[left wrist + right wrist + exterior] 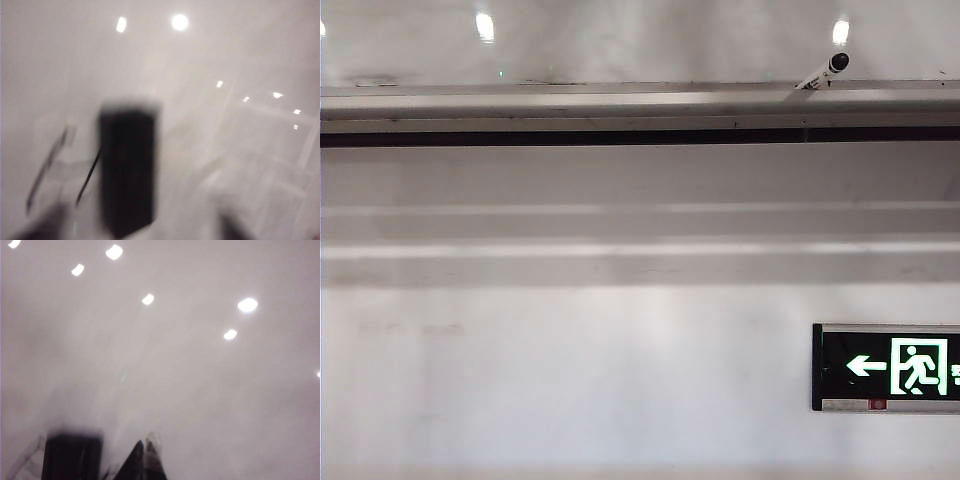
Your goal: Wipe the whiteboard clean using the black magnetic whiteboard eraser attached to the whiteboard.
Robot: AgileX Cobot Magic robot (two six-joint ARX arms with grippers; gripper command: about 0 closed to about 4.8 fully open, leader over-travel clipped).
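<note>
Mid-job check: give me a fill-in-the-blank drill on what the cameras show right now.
In its wrist view the left pincer, open, faces a blurred ____ eraser on the whiteboard.
The right pincer, close to the glossy board, is ____.
In the exterior view, which shows neither pincer, a marker rests on the grey ____.
Missing: black; shut; ledge.

The left wrist view is smeared with blur: the eraser (127, 172) is a soft black block on the whiteboard (210, 65), and the left gripper (145, 227) is only dark smudges at the edge, its jaws unreadable. The right gripper (107, 460) is cut off too. An exit sign (888, 367) runs off the exterior view.
</note>
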